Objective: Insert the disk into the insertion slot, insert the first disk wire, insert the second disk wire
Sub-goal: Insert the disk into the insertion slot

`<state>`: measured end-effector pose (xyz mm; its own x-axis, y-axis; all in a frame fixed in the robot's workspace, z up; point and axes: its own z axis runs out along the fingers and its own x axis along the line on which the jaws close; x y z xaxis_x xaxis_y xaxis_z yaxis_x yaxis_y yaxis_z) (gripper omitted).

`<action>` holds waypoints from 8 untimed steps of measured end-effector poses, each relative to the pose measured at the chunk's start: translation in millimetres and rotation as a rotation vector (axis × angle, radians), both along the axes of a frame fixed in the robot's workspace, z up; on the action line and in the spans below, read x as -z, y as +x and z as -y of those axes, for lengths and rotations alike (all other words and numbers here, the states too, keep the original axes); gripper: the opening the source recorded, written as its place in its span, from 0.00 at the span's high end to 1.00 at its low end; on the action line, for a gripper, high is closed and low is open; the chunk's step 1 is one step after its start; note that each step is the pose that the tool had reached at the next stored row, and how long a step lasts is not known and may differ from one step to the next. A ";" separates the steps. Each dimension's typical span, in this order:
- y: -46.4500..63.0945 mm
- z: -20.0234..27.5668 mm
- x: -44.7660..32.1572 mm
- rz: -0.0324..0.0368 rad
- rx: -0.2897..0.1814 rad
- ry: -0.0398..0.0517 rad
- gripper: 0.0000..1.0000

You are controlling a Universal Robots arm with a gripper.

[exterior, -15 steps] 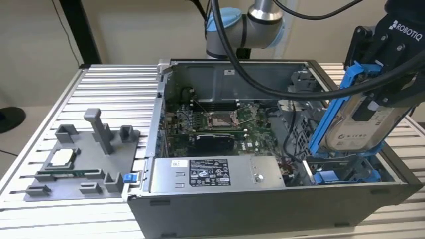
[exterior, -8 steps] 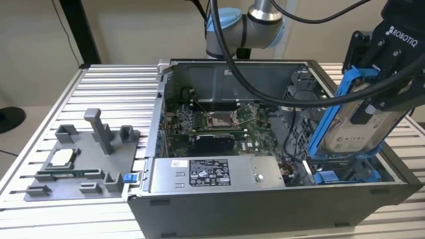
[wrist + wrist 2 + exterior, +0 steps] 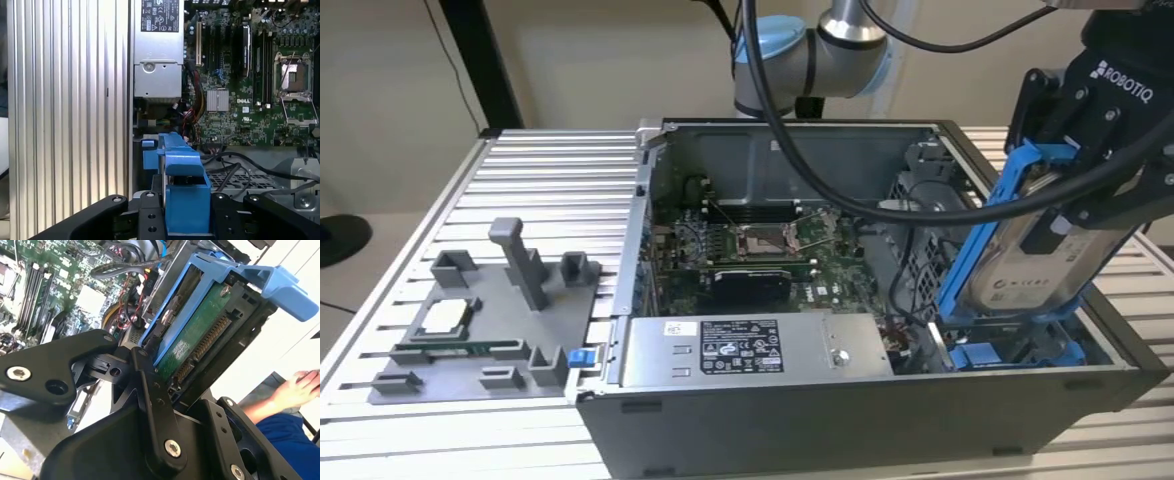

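Observation:
In the exterior view my gripper (image 3: 1083, 205) is shut on the disk (image 3: 1034, 270), a silver-grey drive with a white label in a bright blue caddy. The disk hangs steeply tilted over the front right corner of the open computer case. Its lower end is close above the insertion slot (image 3: 1003, 352), a grey bay with blue rails. The second wrist view shows the disk's green underside (image 3: 200, 340) and connector between my black fingers (image 3: 150, 390). In the first wrist view the blue caddy (image 3: 185, 195) sits in my gripper (image 3: 187, 217). Loose black cables (image 3: 235, 165) lie in the case beyond it.
A silver power supply box (image 3: 747, 350) with a sticker fills the case's front. The motherboard (image 3: 747, 250) lies behind it. A grey parts fixture (image 3: 480, 330) stands on the ribbed table at the exterior view's left. A person's hand (image 3: 300, 390) shows beyond the table.

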<state>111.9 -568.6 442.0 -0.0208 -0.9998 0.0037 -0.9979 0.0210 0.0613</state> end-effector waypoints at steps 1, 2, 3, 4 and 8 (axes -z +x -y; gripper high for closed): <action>0.3 0.0 0.6 0.0000 0.000 -0.0001 1.00; 0.7 0.0 1.4 0.0000 0.000 0.0004 1.00; 1.3 0.0 2.0 0.0000 0.000 0.0009 1.00; 2.0 0.1 2.5 0.0000 0.000 0.0014 1.00; 4.9 0.7 3.5 -0.0001 0.000 0.0029 1.00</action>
